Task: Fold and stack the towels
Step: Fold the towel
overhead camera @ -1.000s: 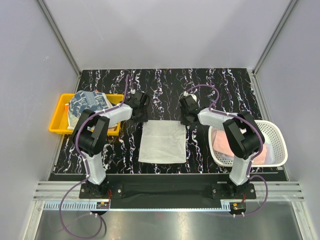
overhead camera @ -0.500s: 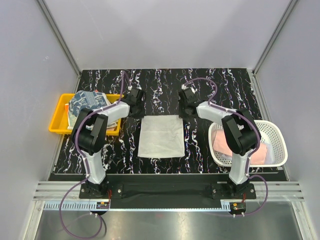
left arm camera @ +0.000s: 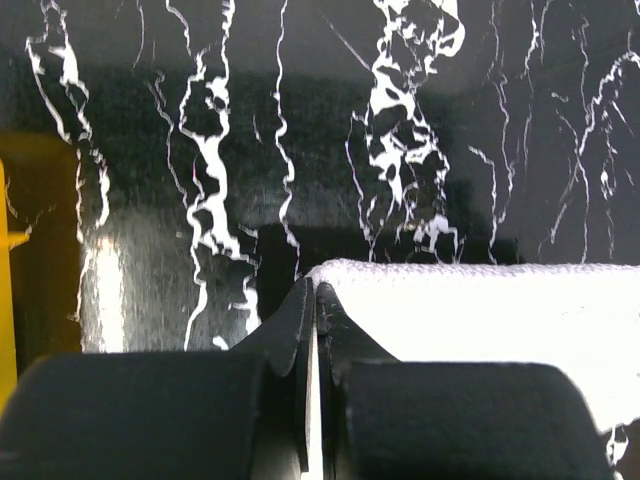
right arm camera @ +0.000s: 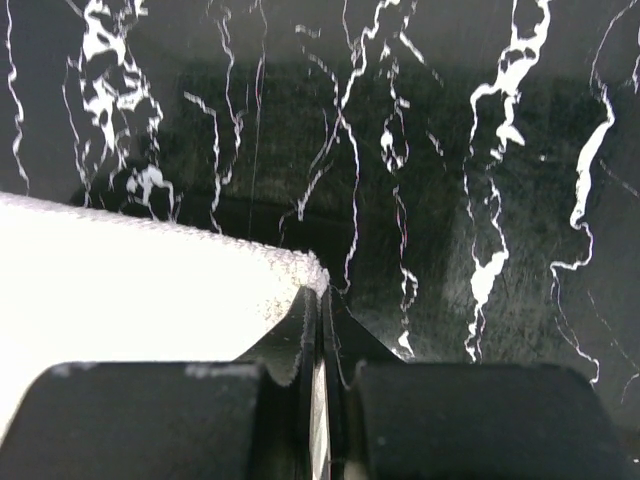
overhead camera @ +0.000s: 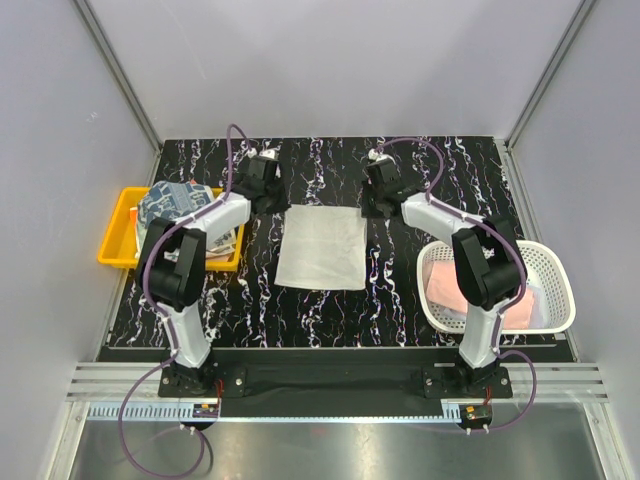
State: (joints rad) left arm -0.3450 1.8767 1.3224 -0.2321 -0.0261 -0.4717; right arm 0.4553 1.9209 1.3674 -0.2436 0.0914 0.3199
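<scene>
Carried farther from the arm bases over the last second: the whitish towel (overhead camera: 320, 248), drawn across the desk (overhead camera: 440, 165) by both arms, with both hands narrowed to a tight pinch along the way.

Nearest on the right, a white mesh basket (overhead camera: 560, 275) with a pink towel (overhead camera: 450, 285) inside. A little farther on the left, a yellow tray (overhead camera: 118, 225) holding folded patterned towels (overhead camera: 178, 203).

Between them, well apart from both, the whitish towel again, unfolded, its far edge held up off the black marbled surface. Long axis running near to far, near edge free and untouched.

At the far edge, the left hand (overhead camera: 280, 205) clamped on the far left corner and the right hand (overhead camera: 368, 208) clamped on the far right corner.

From the left wrist view, dark fingertips (left arm camera: 340, 330) pressed together, a sliver of white cloth between them, the towel (left arm camera: 480, 320) spreading off to the right. From the right wrist view, the mirror of that: fingertips (right arm camera: 345, 330) closed on the corner, the towel (right arm camera: 130, 285) spreading off to the left.

Probably set for a fold along the long axis. The free near edge lies straight back from both hands, toward the bases, so the held far edge would likely travel that way. Each hand on its own corner, neither nearer than the other, so an even pull matters to keep the fold square.
</scene>
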